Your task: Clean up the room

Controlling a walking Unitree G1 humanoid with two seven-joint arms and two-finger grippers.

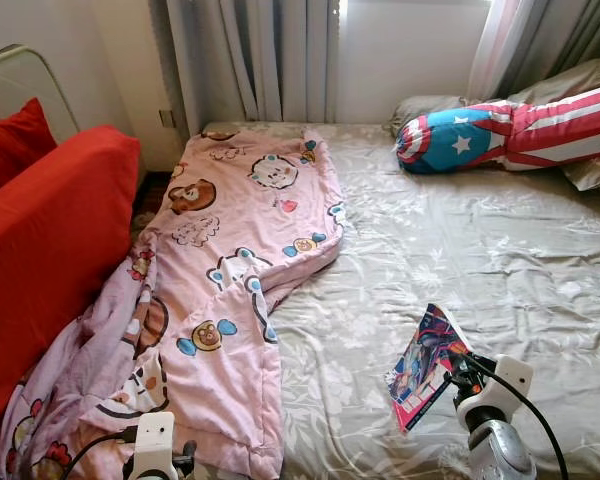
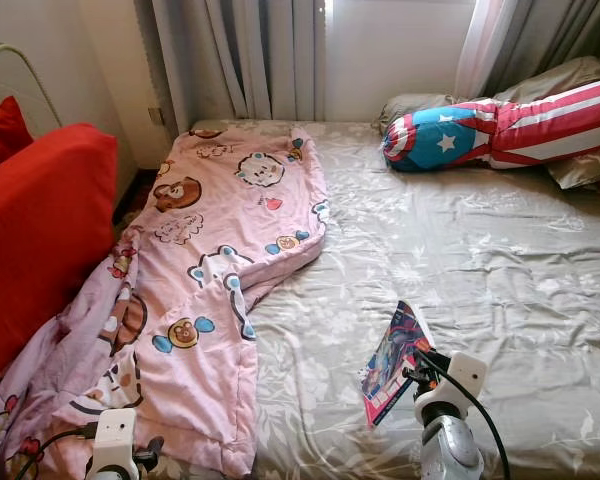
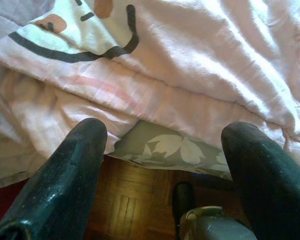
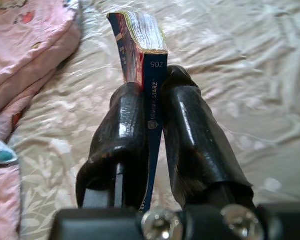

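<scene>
Nearest to the camera, the right claw [image 4: 151, 125] was clenched on a thin comic book [image 1: 427, 365], pinching it by the spine edge so that the book stood upright above the bed [image 1: 500, 260] rather than lying flat on it. I judge it was held this way because the thin spine fits well between the two black fingers [image 4: 117, 135], and the pages then hang together. The left claw [image 3: 162, 150] was released, its fingers wide apart, and it waited low at the foot of the bed, just above the near edge of the pink cartoon blanket [image 1: 230, 260]; the wooden floor [image 3: 125, 205] showed below it. This blanket lay crumpled along the left side of the bed and spilled down toward the red sofa [image 1: 50, 250], so it probably needs folding or spreading. A star-and-stripe bolster pillow [image 1: 510, 130] rested at the head of the bed, near the curtains [image 1: 260, 50]. I could see no box or basket for the book.
</scene>
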